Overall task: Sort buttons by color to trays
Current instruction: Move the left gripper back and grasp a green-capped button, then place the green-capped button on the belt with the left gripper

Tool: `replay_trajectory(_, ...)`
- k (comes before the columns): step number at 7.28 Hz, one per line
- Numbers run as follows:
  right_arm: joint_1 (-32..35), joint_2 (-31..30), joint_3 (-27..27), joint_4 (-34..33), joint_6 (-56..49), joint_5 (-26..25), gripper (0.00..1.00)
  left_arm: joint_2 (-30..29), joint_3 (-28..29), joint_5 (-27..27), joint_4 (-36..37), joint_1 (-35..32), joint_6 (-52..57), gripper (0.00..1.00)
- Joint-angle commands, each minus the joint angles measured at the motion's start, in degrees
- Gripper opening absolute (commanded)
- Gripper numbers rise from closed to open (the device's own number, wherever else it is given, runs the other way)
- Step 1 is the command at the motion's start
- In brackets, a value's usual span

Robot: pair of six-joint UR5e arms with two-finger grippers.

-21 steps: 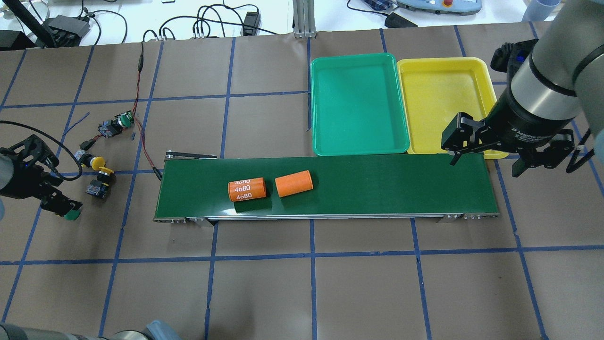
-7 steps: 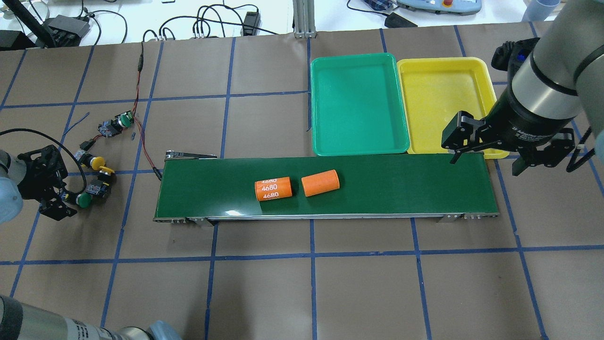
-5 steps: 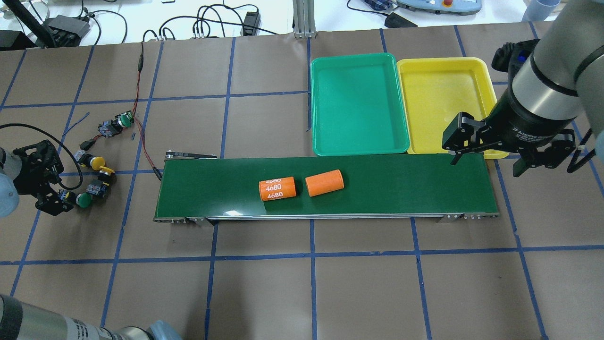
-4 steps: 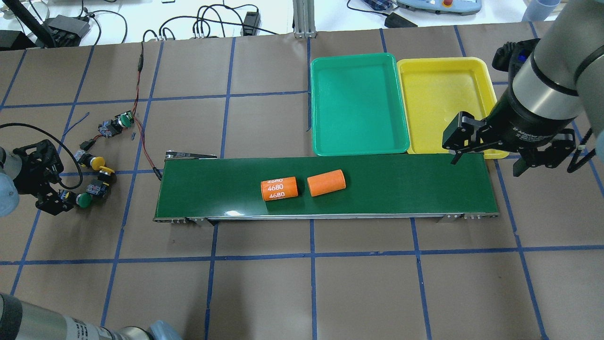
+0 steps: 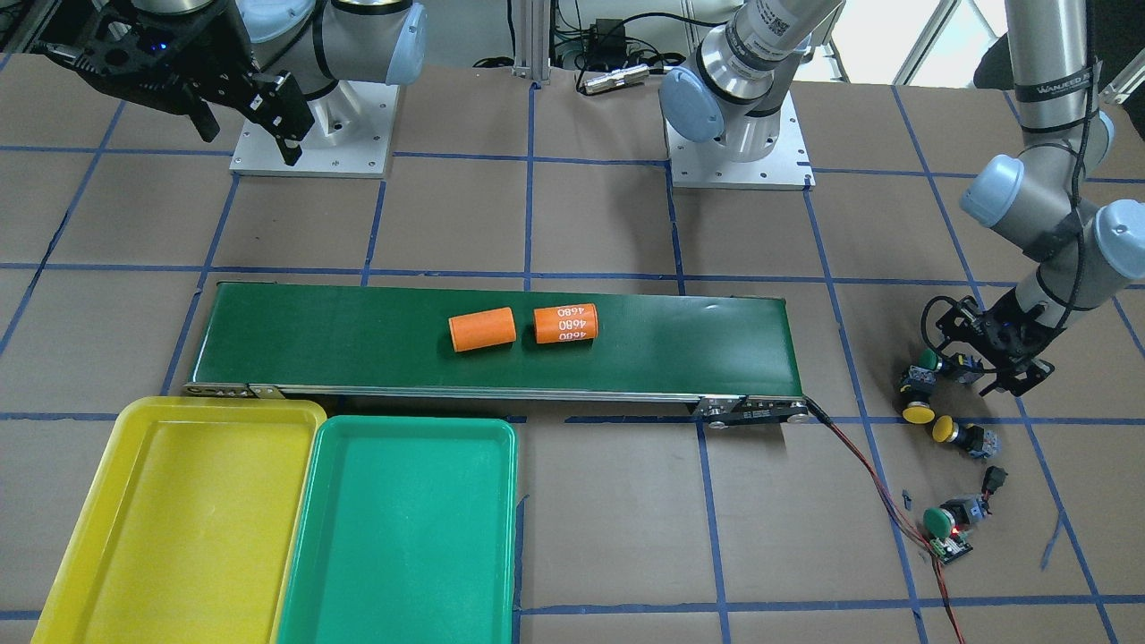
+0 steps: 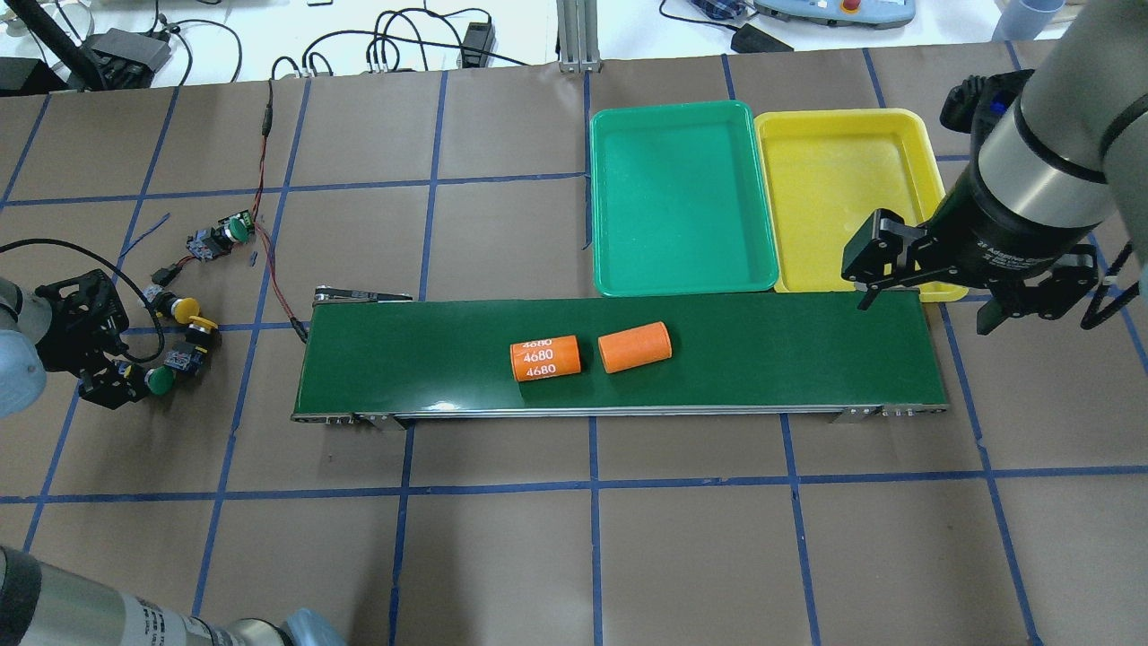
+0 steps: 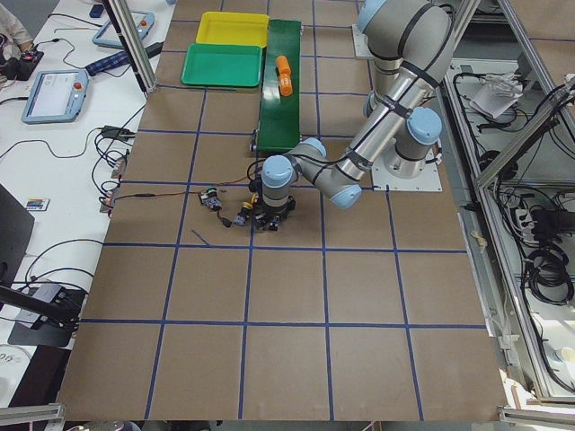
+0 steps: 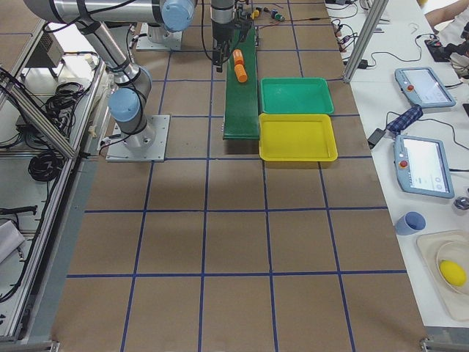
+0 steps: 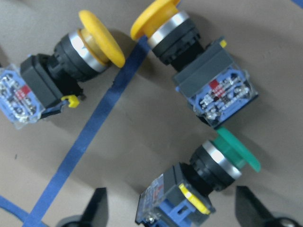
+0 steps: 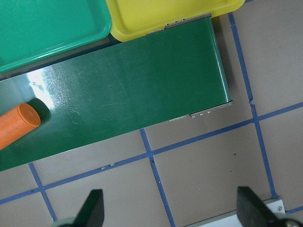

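Left wrist-mounted view: I am watching the left gripper [image 9: 171,210] hovering, fingers spread wide, with a green button [image 9: 222,163] lying between them on the table (yellow buttons [image 9: 102,45] just beyond); the right gripper [image 6: 924,309], likewise spread, is hanging over the conveyor belt [image 6: 762,350] beside the yellow tray [image 6: 843,179].

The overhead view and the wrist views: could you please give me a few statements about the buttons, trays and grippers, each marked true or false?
1. The green tray and the yellow tray are both empty. True.
2. The left gripper is shut on a yellow button. False: its jaws stand open, with a green button between them in the wrist view.
3. Two orange cylinders lie on the conveyor belt. True.
4. The yellow buttons lie in the yellow tray. False: both lie on the table, near the left gripper.
5. The right gripper holds a cylinder. False: it is open and empty, above the belt's end by the yellow tray.
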Motion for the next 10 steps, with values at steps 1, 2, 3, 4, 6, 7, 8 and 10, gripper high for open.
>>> replay_trajectory(1,-0.1,-0.1,0.0,-0.4,0.0,-0.1,1.00,1.3,-0.4,-0.1,-0.8,-0.2,0.1,0.04)
replay_trajectory(2,0.0,-0.1,-0.1,-0.4,0.0,0.1,1.00,1.6,-0.4,-0.2,-0.8,-0.3,0.7,0.00)
replay_trajectory(3,-0.1,-0.1,-0.1,-0.5,0.0,0.1,1.00,2.4,-0.2,-0.4,-1.7,-0.5,0.8,0.00)
replay_trajectory(4,-0.1,-0.1,-0.3,-0.5,0.1,0.1,1.00,4.3,0.8,-0.4,-6.3,-0.5,0.7,0.00)
replay_trajectory(6,-0.1,-0.1,-0.4,-0.5,0.1,0.0,1.00,8.6,5.7,-0.1,-18.5,-5.8,0.7,0.00)
replay_trajectory(7,0.0,-0.1,-0.3,-0.4,0.1,0.3,1.00,10.2,5.0,0.0,-19.0,-12.5,0.7,0.00)
replay_trajectory(8,0.0,-0.1,-0.2,-0.4,0.1,0.0,1.00,11.1,4.9,-0.4,-19.0,-18.8,0.7,0.00)
replay_trajectory(10,0.0,-0.1,-0.1,-0.4,0.1,0.0,1.00,13.2,4.4,-3.4,-19.0,-32.6,-1.0,0.00)
